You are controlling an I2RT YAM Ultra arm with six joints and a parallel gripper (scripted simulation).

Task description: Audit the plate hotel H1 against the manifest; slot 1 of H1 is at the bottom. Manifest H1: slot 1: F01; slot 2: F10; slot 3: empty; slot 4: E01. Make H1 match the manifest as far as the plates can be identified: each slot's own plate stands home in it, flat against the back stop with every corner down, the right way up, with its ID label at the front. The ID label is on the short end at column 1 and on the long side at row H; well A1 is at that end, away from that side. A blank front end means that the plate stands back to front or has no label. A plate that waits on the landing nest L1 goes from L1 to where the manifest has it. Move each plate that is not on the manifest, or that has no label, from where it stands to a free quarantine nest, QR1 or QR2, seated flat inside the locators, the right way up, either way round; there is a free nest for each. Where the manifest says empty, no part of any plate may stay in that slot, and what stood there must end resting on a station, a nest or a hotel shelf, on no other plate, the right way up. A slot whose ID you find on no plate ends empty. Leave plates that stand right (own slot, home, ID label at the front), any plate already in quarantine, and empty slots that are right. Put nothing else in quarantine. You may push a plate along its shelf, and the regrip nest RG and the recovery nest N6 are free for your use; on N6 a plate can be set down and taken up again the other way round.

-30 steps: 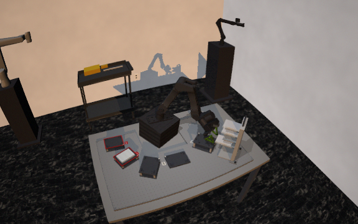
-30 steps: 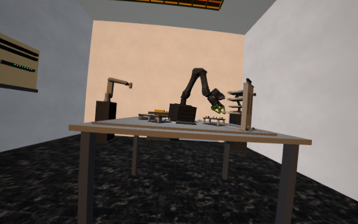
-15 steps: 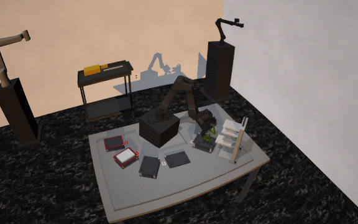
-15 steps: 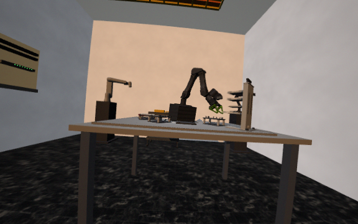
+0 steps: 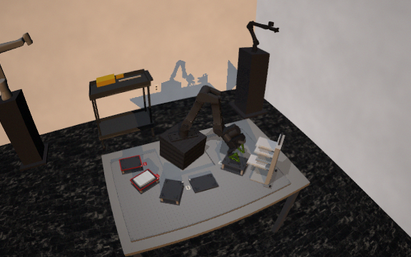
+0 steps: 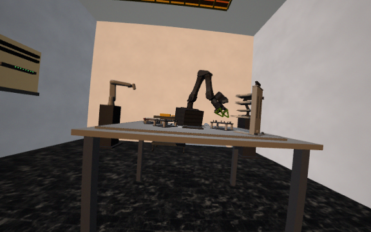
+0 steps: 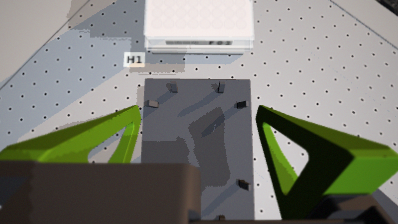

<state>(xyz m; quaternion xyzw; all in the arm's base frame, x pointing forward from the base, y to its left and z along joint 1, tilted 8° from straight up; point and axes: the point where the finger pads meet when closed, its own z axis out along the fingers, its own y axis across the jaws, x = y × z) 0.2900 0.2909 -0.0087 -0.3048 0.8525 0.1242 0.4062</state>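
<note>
We hold our fingers fully open and empty above the dark nest (image 7: 197,130); a white plate (image 7: 198,25) lies beyond its top edge.

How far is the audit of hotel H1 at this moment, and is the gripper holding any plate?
Looks done: a white plate sits in a red-framed nest, and a plate sits in the hotel's bottom slot, its front label too blurred to read. In hand: nothing; the gripper is open over an unoccupied dark nest before H1. Left: the upper slots, whose contents cannot be made out here.
</note>
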